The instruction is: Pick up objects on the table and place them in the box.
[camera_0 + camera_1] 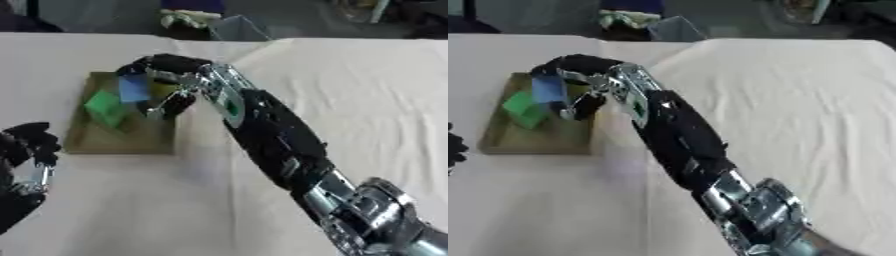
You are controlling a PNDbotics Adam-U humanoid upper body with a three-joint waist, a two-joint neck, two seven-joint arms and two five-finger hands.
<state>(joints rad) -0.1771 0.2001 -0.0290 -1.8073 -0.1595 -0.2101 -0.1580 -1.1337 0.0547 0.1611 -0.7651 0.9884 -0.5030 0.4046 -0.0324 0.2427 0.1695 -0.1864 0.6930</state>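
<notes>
A blue block (133, 89) hangs over the box (105, 142), pinched in the right hand (166, 75). The fingers (144, 64) curl over its top and far side, and the thumb (175, 105) comes in from below on the near side. The block stands roughly upright, its lower edge above the box's inside; whether it touches anything beneath it cannot be told.

Just left of the block, inside the box, lies a green block (107, 106), tilted on one corner. A yellowish shape (163, 89) shows behind the blue block, between it and the palm; what it is cannot be made out.

The box is a shallow tan tray with low walls, sitting on the left part of the table (350, 100). Its near wall is bare and its right wall lies under the wrist.

The right arm (271, 135) runs from the lower right corner up and left across the table, black along the forearm, silver at the wrist and at the elbow joint.

The left hand (26, 150) shows at the lower left edge of the left eye view, near the box's near left corner but apart from it. Its fingers point right, loosely bent, and hold nothing. In the right eye view only a dark tip of it shows at the left edge.

The table is covered with a pale, slightly creased cloth.
</notes>
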